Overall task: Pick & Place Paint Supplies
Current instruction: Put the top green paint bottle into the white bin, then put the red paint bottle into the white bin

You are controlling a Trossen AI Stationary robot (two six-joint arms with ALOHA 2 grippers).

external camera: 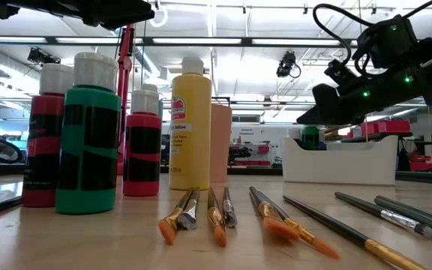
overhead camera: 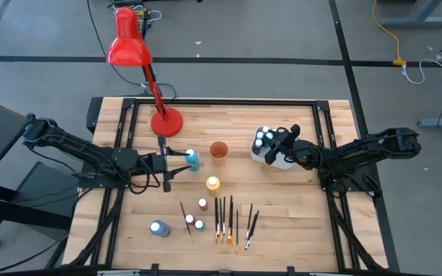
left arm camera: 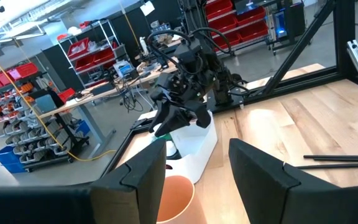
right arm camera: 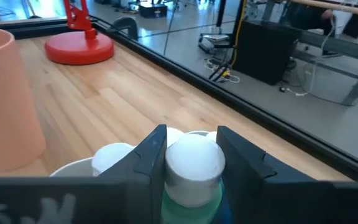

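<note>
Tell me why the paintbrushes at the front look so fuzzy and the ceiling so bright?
Low view: the brushes lie very close to the lens, so their tips blur, and ceiling strip lights glare white behind the bottles. Right wrist view: the white cap between the right pincer fingers is soft too. High view: even light, short shadows under the red lamp.

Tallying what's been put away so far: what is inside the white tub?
Several white-capped paint bottles stand in the white tub. The right tool grips one green bottle by its cap, over the tub. The arm and tub walls hide the rest, so no exact count.
</note>
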